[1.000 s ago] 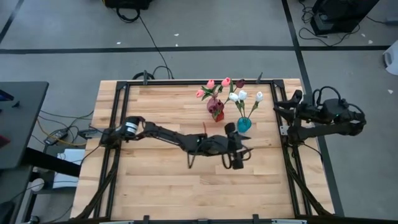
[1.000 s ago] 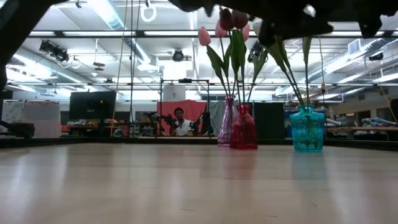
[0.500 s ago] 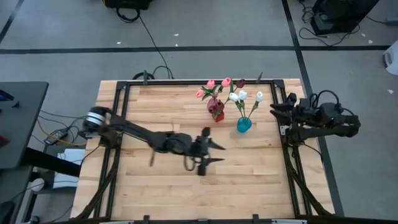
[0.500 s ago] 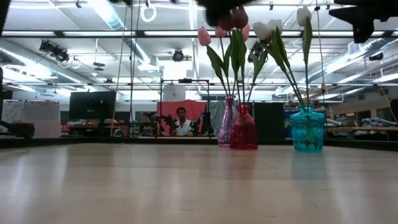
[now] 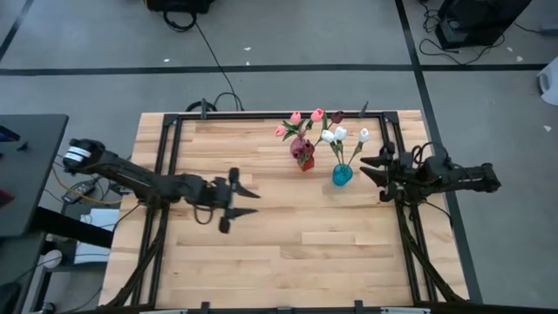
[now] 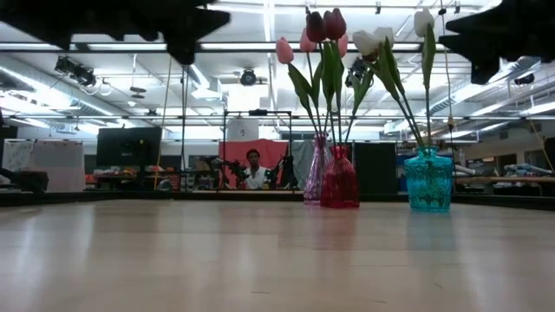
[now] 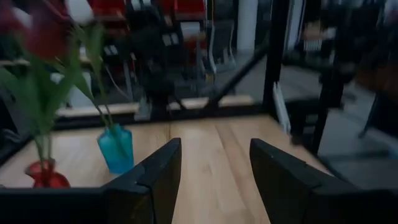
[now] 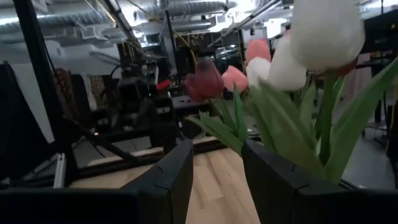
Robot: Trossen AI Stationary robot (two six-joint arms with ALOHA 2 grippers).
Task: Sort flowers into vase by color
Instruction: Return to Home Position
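**Tulips upright in three vases, both grippers empty**

The flowers (image 6: pixel 334 52) stand in three vases near the back edge of the worktop (image 5: pixel 261 253), just right of centre. Long axes run bottom to top, heads up. White heads (image 5: pixel 340 133) sit over the blue vase (image 5: pixel 342 174): two stems lean toward the red vase (image 6: pixel 340 182), one is near upright. Dark red heads (image 6: pixel 323 24) top the red vase. Pink heads (image 5: pixel 295 118) rise from the pink vase (image 6: pixel 314 178), which is half hidden behind the red one in the low view. The count per vase is unclear where heads overlap.

Left gripper (image 5: pixel 253 202) is over mid-worktop, well apart from the vases, jaws half open, empty. Right gripper (image 5: pixel 368 172) is near the blue vase, jaws parted, holding nothing. In the low view both arms are dark shapes cut off at the top edge.
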